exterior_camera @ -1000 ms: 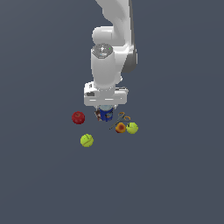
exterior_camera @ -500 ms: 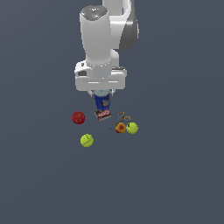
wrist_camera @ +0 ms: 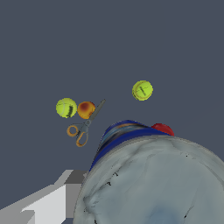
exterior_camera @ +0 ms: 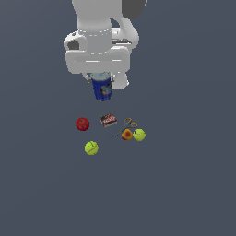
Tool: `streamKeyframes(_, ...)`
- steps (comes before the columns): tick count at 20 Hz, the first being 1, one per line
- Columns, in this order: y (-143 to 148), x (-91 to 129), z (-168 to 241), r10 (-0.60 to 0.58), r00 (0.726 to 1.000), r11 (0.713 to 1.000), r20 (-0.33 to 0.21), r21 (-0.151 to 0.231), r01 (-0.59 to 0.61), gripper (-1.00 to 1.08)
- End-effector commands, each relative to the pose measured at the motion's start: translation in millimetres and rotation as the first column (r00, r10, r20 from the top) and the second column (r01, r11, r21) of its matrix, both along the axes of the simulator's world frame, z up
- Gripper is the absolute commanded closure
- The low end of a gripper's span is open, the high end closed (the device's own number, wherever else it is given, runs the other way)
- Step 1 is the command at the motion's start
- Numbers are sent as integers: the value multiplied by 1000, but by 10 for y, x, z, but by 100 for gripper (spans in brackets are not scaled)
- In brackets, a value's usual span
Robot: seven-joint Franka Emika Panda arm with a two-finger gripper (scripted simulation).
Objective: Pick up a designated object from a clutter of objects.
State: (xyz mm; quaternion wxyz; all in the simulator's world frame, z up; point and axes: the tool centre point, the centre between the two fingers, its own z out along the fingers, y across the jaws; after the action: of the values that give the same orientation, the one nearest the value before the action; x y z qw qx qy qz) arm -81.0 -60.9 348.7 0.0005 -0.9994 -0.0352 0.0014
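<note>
The blue can point(exterior_camera: 102, 89), with its silvery grey lid point(wrist_camera: 157, 183), hangs in the air above the clutter, and my gripper point(exterior_camera: 101, 78) is shut on its upper part. The fingertips are mostly hidden by the hand and the can. In the wrist view the lid fills the near part of the picture, with a strip of blue wall point(wrist_camera: 117, 136) behind it and one pale finger point(wrist_camera: 43, 203) beside it. On the floor below lie a red apple point(exterior_camera: 82, 124), a dark red box point(exterior_camera: 108, 120), orange-handled scissors point(exterior_camera: 127, 124), an orange fruit point(exterior_camera: 127, 134) and two tennis balls point(exterior_camera: 139, 134) point(exterior_camera: 91, 147).
In the wrist view the tennis balls point(wrist_camera: 142, 90) point(wrist_camera: 66, 107), the orange fruit point(wrist_camera: 85, 109), the scissors point(wrist_camera: 82, 130) and a sliver of the apple point(wrist_camera: 162, 128) show past the can. The items lie on plain dark grey floor. The arm's white body point(exterior_camera: 97, 41) rises over the can.
The arm has risen and carried the blue can up, from among the clutter to well above it. The other items have stayed where they lay.
</note>
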Motion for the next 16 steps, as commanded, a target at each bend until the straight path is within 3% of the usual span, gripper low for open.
streamKeyframes(1,-41,2,264,0,1000,1000,3,0,0,108)
streamKeyframes(9,-144,23,872,0,1000,1000,3,0,0,108)
streamKeyframes(16,-190,46,1139,0,1000,1000,3,-1,0,108)
